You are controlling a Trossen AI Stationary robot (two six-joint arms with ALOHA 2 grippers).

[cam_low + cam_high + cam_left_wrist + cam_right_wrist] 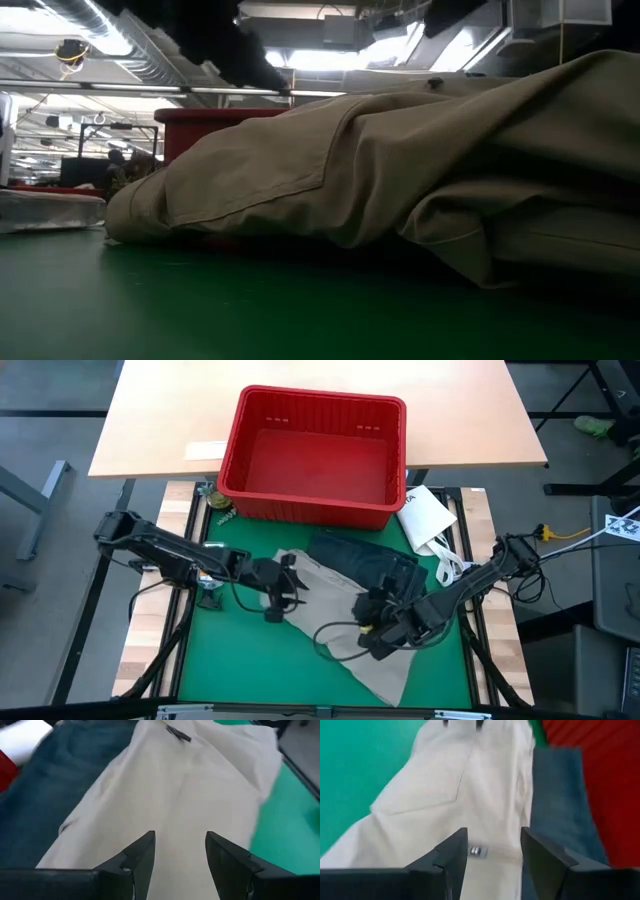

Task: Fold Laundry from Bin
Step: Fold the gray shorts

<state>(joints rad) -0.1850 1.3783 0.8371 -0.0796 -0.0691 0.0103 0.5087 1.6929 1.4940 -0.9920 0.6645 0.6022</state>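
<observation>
We hover both grippers over the khakis (345, 622), which lie spread on the green mat (245, 660) at 6 o'clock from the empty bin (315, 455), jeans (370, 560) just beside them. The left gripper (283, 592) and right gripper (375, 630) are spread, holding nothing. We should likely pinch opposite edges and pull the cloth flat before folding.

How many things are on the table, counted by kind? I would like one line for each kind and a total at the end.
Trousers: 2, the tan khaki trousers and the dark blue jeans
Bins: 1, the red bin
White packets: 1, the white packet
Total: 4
</observation>
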